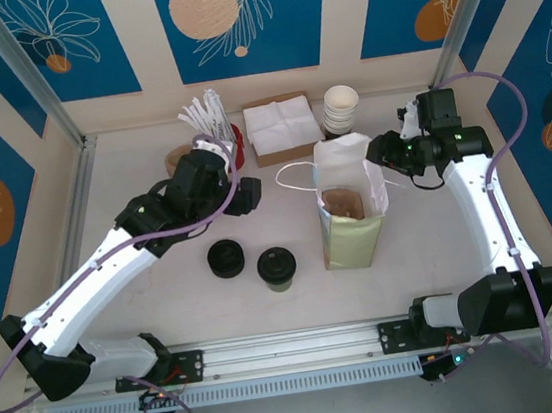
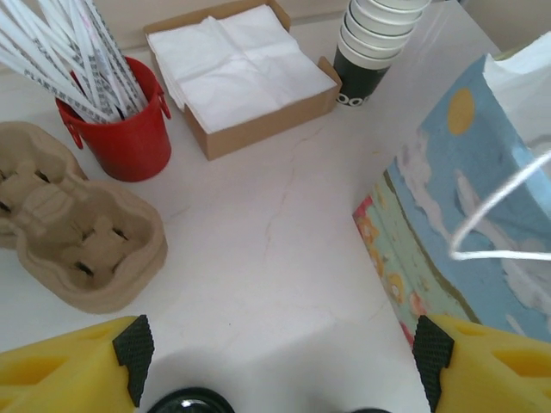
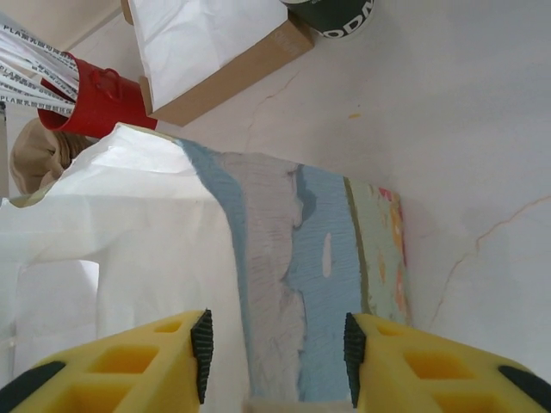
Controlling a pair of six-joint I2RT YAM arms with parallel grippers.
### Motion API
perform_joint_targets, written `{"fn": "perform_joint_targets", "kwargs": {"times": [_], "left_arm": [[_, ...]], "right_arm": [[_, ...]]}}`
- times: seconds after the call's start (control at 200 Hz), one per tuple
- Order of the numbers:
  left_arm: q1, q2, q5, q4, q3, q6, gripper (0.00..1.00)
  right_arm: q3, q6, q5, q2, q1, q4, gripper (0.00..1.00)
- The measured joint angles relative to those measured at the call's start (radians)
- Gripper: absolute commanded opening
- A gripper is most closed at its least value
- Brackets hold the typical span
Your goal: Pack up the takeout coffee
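Observation:
The takeout coffee (image 1: 277,267), a small cup under a black lid, stands on the table left of the paper bag (image 1: 352,212). The bag is upright with its mouth open and its white handle (image 1: 298,177) hanging toward the left. My left gripper (image 1: 251,195) (image 2: 282,361) hovers open behind the coffee, with nothing between its pads (image 2: 133,354). A black round rim (image 2: 191,402) peeks in at the bottom edge of the left wrist view. My right gripper (image 1: 382,153) (image 3: 275,357) is open at the bag's right rim, its pads (image 3: 202,357) apart on either side of the blue bag wall (image 3: 293,258).
A low stack of black lids (image 1: 226,259) sits left of the coffee. Along the back stand a red bucket of straws (image 1: 219,133) (image 2: 120,120), a pulp cup carrier (image 1: 180,160) (image 2: 77,232), a box of napkins (image 1: 281,125) (image 2: 241,73) and stacked lidless cups (image 1: 341,110) (image 2: 379,39).

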Motion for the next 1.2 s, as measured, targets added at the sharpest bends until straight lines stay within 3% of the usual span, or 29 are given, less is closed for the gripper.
{"fn": "perform_joint_targets", "kwargs": {"times": [0.2,0.565,0.77,1.2], "left_arm": [[-0.109,-0.032,-0.036,-0.065,-0.020,-0.068,0.83],[-0.352,-0.038,-0.143,-0.103,-0.182,-0.153,0.98],[-0.398,-0.011,-0.159,-0.088,-0.229,-0.187,1.00],[-0.402,0.082,-0.143,-0.041,-0.308,-0.319,1.00]], "right_arm": [[0.003,-0.032,-0.008,-0.012,-0.002,-0.026,0.52],[0.009,-0.058,-0.035,-0.036,-0.002,-0.069,0.52],[0.028,-0.062,-0.058,-0.041,-0.002,-0.071,0.52],[0.031,-0.062,-0.070,-0.024,-0.002,-0.071,0.52]]}}
